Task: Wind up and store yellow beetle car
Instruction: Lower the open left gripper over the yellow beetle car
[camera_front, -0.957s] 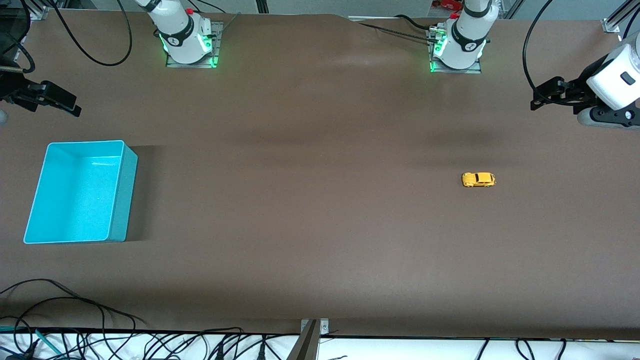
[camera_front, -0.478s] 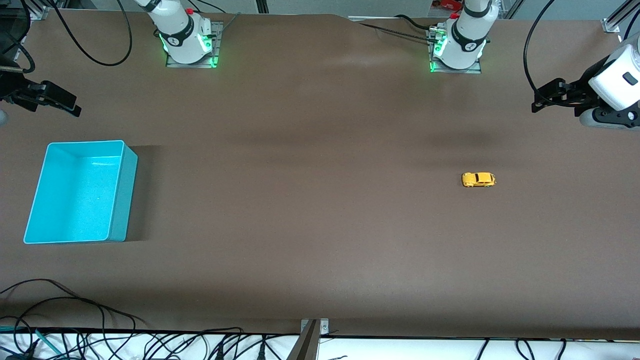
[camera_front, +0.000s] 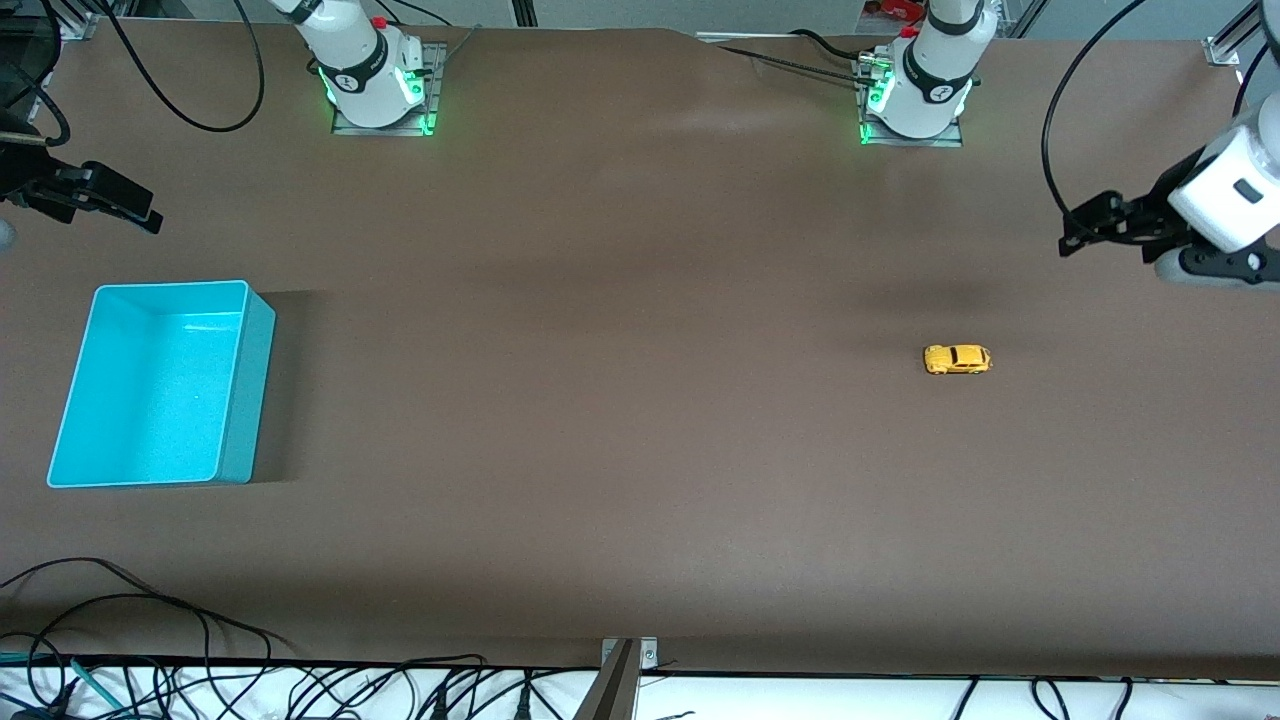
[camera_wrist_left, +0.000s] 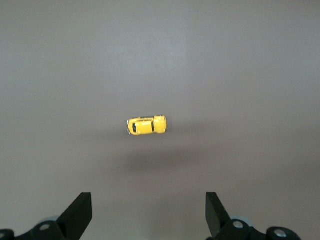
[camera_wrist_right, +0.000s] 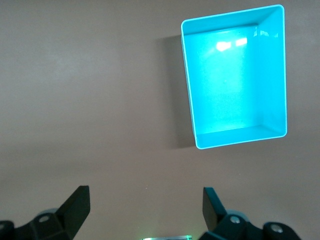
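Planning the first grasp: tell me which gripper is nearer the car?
Left. The left gripper hangs open over the table near the car; the right gripper waits open above the bin's end.

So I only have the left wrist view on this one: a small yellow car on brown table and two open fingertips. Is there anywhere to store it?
Observer: Yes, a turquoise bin stands at the right arm's end of the table, apart from the yellow beetle car.
Operator: Anything in the bin?
Observer: No, the right wrist view looks into it and shows only its bare floor.
Operator: Where is the right pincer?
Observer: The right pincer hangs open above the table edge, near the bin and holding nothing.
Operator: And the left pincer against the car?
Observer: The left pincer hangs open in the air, toward the left arm's end of the table, not touching the car.
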